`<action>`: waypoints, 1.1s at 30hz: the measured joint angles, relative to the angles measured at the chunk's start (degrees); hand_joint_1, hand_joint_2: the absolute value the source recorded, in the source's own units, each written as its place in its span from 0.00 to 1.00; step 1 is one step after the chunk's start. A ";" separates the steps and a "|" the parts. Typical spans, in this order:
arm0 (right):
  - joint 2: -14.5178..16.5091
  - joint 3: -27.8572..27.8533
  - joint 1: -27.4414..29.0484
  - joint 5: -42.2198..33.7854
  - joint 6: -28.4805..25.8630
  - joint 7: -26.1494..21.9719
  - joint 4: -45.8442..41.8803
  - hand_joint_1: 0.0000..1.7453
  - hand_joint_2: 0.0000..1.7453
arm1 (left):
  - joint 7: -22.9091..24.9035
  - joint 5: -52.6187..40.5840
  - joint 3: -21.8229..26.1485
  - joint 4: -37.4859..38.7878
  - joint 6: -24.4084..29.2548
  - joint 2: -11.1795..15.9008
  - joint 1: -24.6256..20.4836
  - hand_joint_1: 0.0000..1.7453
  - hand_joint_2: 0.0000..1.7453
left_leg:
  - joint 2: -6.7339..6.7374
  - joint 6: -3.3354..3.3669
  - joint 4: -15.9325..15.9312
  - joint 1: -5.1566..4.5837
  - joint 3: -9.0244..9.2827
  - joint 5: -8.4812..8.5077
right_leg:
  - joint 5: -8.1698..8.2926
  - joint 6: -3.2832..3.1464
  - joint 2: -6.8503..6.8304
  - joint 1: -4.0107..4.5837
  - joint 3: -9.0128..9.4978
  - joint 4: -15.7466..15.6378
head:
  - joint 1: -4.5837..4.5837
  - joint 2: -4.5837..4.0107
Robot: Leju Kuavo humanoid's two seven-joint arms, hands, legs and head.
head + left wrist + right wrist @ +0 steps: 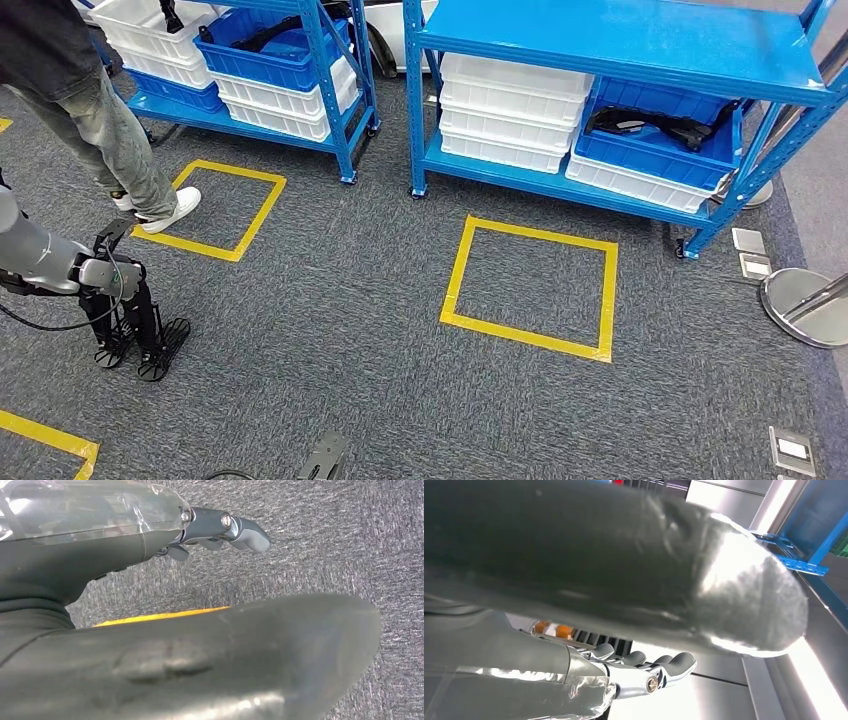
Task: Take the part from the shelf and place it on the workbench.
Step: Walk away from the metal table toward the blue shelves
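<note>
**Approach to the shelf, both hands empty**

Head view: another robot's legs and feet are on the carpet at the left. A black part (655, 125) lies in a blue bin (650, 150) at the right end of the lower board of the right shelf (610, 40), beside stacked white bins (510, 110). A yellow taped square (530, 285) on the floor before the shelf probably marks a standing spot. A person (90, 110) stands near the left shelf (300, 70).

Left wrist view: the fingers (245, 532) reach out loosely above carpet, grasping nothing.

Right wrist view: the right robot hand (644, 672) is relaxed, fingers slightly curled and apart, empty.
</note>
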 joint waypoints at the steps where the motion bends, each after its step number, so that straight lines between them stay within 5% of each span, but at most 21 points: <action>1: 0.01 0.00 0.01 -0.01 0.00 0.07 0.02 0.00 0.00 | 0.00 0.07 0.00 0.00 0.01 0.00 0.00 0.00 0.00 | 0.00 0.04 0.00 0.00 0.02 -0.03 | -0.02 0.03 0.00 0.00 0.01 -0.01 | 0.00 0.00; 14: 1.00 -1.44 2.41 -3.63 -0.08 1.06 1.19 0.00 0.00 | -0.08 0.95 0.00 0.00 0.17 -0.02 0.30 0.00 0.00 | 0.00 0.06 -0.09 0.22 0.22 -0.12 | -0.13 0.05 0.00 0.07 0.08 -0.03 | 0.00 0.00; 22: 5.40 -13.53 10.04 -14.97 -0.33 -1.19 9.46 0.00 0.00 | -0.19 1.71 0.00 0.00 0.17 -0.02 1.32 0.00 0.00 | 0.00 -0.06 -0.20 0.25 0.27 -0.21 | -0.22 0.03 -0.03 0.08 0.07 -0.05 | -0.01 0.00; 26: 7.14 -19.48 11.03 -16.54 -0.38 2.98 14.70 0.00 0.00 | 0.04 1.90 0.00 0.00 0.17 -0.02 1.35 0.00 0.00 | 0.05 -0.12 -0.22 0.28 0.40 -0.27 | -0.31 -0.01 0.08 0.11 0.14 -0.06 | -0.02 -0.01; 33: 7.51 -29.09 8.96 -27.47 3.04 3.79 37.91 0.00 0.00 | 0.32 2.90 0.00 0.00 0.34 -0.02 1.54 0.00 0.00 | 0.05 -0.24 -0.25 0.40 0.61 -0.42 | -0.42 -0.08 0.10 0.18 0.39 -0.08 | 0.01 -0.01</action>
